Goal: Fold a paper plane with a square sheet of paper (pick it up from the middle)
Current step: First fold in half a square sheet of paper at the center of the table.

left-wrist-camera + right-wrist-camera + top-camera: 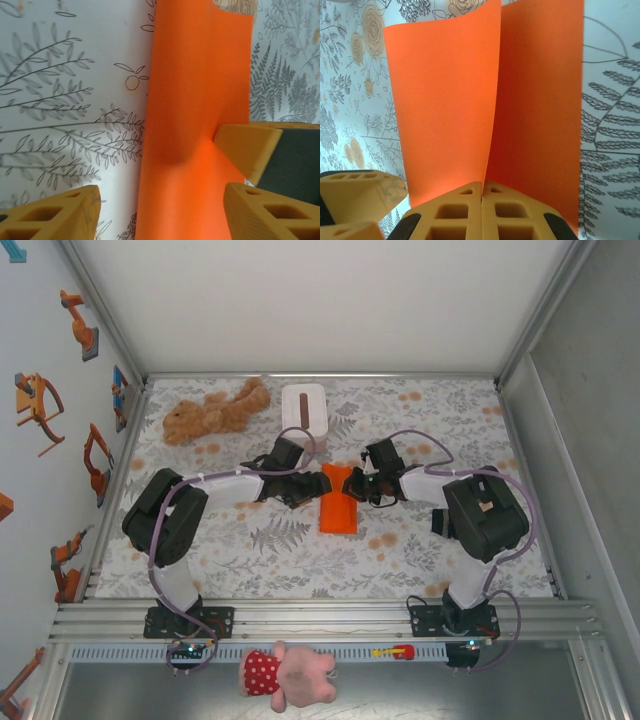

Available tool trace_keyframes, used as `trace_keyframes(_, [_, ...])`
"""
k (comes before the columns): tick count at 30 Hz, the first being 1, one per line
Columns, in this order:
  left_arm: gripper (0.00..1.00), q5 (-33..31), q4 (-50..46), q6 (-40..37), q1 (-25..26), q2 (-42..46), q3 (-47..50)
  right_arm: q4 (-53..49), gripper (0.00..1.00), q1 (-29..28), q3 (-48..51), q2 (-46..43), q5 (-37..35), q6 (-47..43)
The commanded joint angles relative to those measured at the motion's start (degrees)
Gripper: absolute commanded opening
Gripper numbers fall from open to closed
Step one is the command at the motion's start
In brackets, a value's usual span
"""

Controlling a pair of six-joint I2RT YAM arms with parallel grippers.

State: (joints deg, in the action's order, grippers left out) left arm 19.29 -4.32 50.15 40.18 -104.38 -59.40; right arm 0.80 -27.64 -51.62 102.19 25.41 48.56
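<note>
The square sheet of paper (338,508) is bright orange and folded over on itself at the table's middle. My right gripper (363,486) is shut on the loose edge of the upper flap; in the right wrist view its fingertips (482,186) meet on the paper (445,100), whose two flaps rise ahead. My left gripper (306,490) comes in from the left. In the left wrist view its jaws (161,200) stand apart with the paper (195,100) between them, touching neither pad. A yellow finger of the right gripper (247,145) presses the sheet's right side.
A white tissue box (303,408) stands just behind the grippers and a brown teddy bear (215,410) lies at the back left. The floral tablecloth (250,550) is bare in front. A pink plush toy (290,675) lies below the rail.
</note>
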Motion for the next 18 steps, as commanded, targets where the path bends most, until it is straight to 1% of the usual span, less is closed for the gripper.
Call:
trace_keyframes(1, [0.62, -1.1, -3.18, -1.75, 0.69, -1.71, -3.02, 1.26, 0.0, 0.39, 0.94, -2.2, -2.25, -1.55])
trace_keyframes(6, [0.55, -1.72, -6.01, -2.9, 1.25, -3.54, -5.42, 2.36, 0.0, 0.36, 1.17, -1.55, -1.39, -1.18])
trace_keyframes(10, [0.52, -0.77, -6.19, -2.65, 1.25, -4.82, -6.08, 2.32, 0.0, 0.48, 1.3, -1.57, -1.13, -1.09])
trace_keyframes(14, [0.44, 0.31, -6.5, -2.17, 1.23, -6.26, -6.87, 0.85, 0.0, 0.6, 1.15, -2.14, -1.42, -1.3])
trace_keyframes(18, [0.42, 0.25, -6.93, -1.99, 1.23, -7.04, -7.18, -0.56, 0.0, 0.63, 0.93, -2.21, -1.51, -1.46])
